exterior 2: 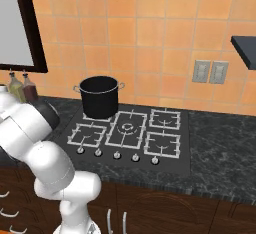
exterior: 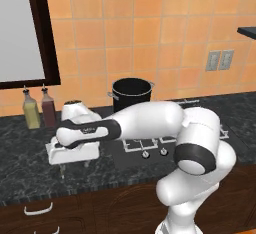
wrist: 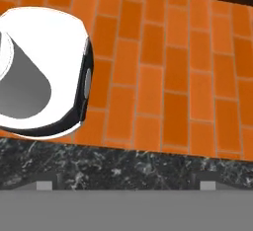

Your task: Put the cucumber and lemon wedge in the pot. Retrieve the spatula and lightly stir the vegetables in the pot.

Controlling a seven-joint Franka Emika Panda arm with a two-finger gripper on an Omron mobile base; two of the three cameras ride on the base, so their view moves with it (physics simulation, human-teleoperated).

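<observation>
Gripper [exterior: 72, 165]: it hangs below the white hand block at the front of the counter, at about 8 o'clock from the pot, with thin dark fingers pointing down over the counter edge. The fingers are too small to read, so whether the jaws stand apart or together cannot be told, and nothing can be seen held between them. In the hand view the camera looks over the counter edge onto an orange brick-pattern floor [wrist: 173, 77].

Pot [exterior 2: 99, 97]: it stands upright on the rear left burner of the cooktop [exterior 2: 131, 135], at 10 o'clock from the arm's elbow in the left base view. Its inside reads as plain black, so the contents cannot be made out.

Counter [exterior: 20, 163]: dark speckled stone, with wood drawers beneath. Two glass bottles [exterior: 40, 109] stand at the back left, against the orange tiled wall [exterior 2: 150, 43]. A wall outlet [exterior 2: 210, 71] sits at 3 o'clock from the pot.
</observation>
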